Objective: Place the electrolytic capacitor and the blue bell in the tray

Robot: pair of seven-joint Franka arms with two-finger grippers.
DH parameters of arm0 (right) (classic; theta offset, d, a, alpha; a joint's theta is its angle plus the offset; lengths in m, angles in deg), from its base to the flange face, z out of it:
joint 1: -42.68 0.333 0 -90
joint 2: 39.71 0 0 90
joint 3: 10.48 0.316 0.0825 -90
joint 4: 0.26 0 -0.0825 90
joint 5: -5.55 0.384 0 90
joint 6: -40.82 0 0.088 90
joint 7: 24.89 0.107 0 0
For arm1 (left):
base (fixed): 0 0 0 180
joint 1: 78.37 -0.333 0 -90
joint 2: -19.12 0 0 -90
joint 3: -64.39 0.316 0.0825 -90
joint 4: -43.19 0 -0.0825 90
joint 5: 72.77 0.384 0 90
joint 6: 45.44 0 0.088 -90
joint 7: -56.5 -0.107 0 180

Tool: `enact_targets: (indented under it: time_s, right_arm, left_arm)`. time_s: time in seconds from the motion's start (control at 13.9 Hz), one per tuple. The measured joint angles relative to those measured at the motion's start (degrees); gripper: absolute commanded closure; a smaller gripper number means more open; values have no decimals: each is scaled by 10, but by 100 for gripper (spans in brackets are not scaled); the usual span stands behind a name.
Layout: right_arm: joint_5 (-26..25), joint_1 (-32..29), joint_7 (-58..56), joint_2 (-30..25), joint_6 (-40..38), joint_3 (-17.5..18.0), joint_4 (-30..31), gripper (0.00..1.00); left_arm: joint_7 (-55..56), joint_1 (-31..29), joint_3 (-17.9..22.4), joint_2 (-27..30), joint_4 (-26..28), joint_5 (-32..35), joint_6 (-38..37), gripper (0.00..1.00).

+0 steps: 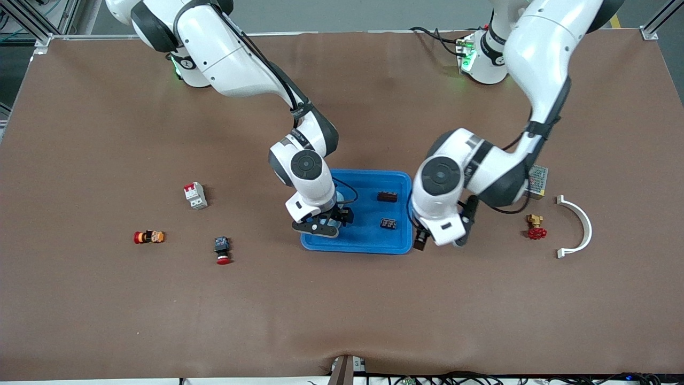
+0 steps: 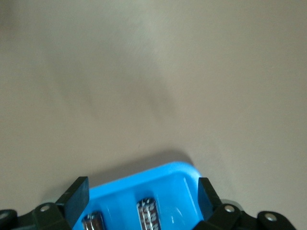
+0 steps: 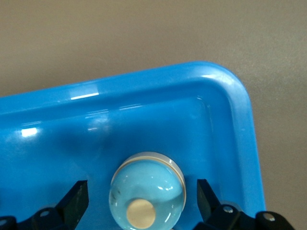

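The bright-blue tray (image 1: pixel 363 235) (image 3: pixel 144 96) (image 2: pixel 163 177) lies mid-table. The pale blue bell (image 3: pixel 147 189), a dome with a cream button on top, stands in the tray at its corner toward the right arm's end. My right gripper (image 1: pixel 327 220) (image 3: pixel 141 189) hangs open over it, with a gap on each side of the bell. Two small dark cylindrical parts (image 1: pixel 387 197) (image 1: pixel 388 223) lie in the tray; I cannot tell which is the electrolytic capacitor. My left gripper (image 1: pixel 441 240) (image 2: pixel 141 187) is open and holds nothing, over the tray's edge toward the left arm's end.
Toward the right arm's end lie a white-and-red breaker (image 1: pixel 195 195), a red-orange part (image 1: pixel 149 237) and a red push button (image 1: pixel 222 250). Toward the left arm's end lie a brass valve with a red handle (image 1: pixel 535 227), a white curved bracket (image 1: pixel 580 224) and a metal mesh box (image 1: pixel 537 179).
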State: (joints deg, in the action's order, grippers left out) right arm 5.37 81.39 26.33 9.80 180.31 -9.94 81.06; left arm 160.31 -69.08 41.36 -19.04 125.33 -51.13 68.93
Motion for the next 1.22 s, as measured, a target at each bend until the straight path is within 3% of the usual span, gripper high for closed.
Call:
enact_targets:
  time_s: [0.36,0.86,1.22]
  right_arm:
    - [0,-1,0,-32,-72,-2,-21,0]
    - [22,-9,-16,-207,-314,-2,-29,0]
    - [67,-79,-112,-336,-438,-5,0,0]
  left_arm:
    - [-127,-67,2,-3,-8,-8,4,0]
    - [-299,-119,40,-50,-33,-8,116,0]
    - [-410,-118,63,-84,-96,-8,131,0]
